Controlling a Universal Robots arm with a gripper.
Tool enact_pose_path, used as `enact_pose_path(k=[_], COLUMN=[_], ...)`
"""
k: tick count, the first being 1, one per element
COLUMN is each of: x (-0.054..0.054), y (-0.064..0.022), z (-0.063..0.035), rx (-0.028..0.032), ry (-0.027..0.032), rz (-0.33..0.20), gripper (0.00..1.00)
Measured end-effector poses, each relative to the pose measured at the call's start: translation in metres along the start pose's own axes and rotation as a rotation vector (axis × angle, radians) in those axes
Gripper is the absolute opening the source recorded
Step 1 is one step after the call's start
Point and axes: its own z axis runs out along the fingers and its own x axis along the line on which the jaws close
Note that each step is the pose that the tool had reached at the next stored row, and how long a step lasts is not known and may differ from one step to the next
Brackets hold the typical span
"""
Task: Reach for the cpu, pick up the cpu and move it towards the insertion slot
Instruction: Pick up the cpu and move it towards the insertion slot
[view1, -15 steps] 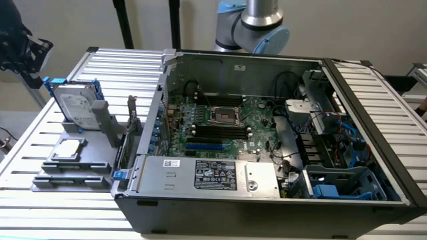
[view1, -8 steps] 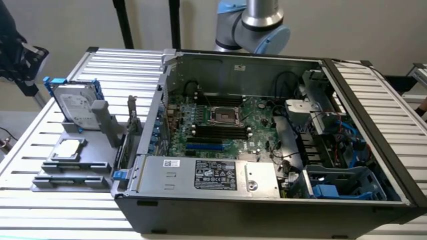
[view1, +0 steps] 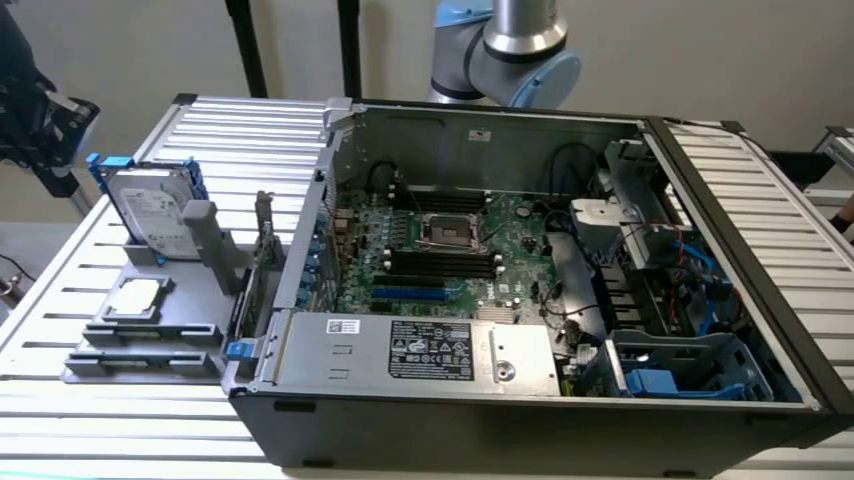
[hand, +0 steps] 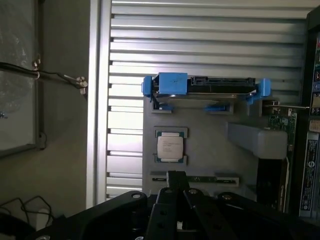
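Wrist view has the gripper (hand: 175, 176) above the cpu (hand: 170, 146), 2 fingers (hand: 172, 184) pressed together on nothing, the cpu unlifted in its grey holder (hand: 210, 155) by the table (view1: 54, 290) edge, well apart from the insertion slot (view1: 445, 232).

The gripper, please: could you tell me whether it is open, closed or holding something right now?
Gripper: closed, holding nothing; the cpu lies apart from it.
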Motion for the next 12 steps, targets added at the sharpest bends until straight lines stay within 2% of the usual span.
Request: enact_pose_path(k=[4,5,8,11,12], x=[0.0000,0.0000,0.0000,0.0000,0.0000], y=[0.0000,0.0000,0.0000,0.0000,0.0000], z=[0.0000,0.0000,0.0000,0.0000,0.0000], rx=[0.0000,0.0000,0.0000,0.0000,0.0000], ry=[0.0000,-0.0001,-0.0001,-0.0001,0.0000], rz=[0.000,0.000,0.000,0.000,0.000], gripper=[0.18,0.30,0.36,0.53,0.53])
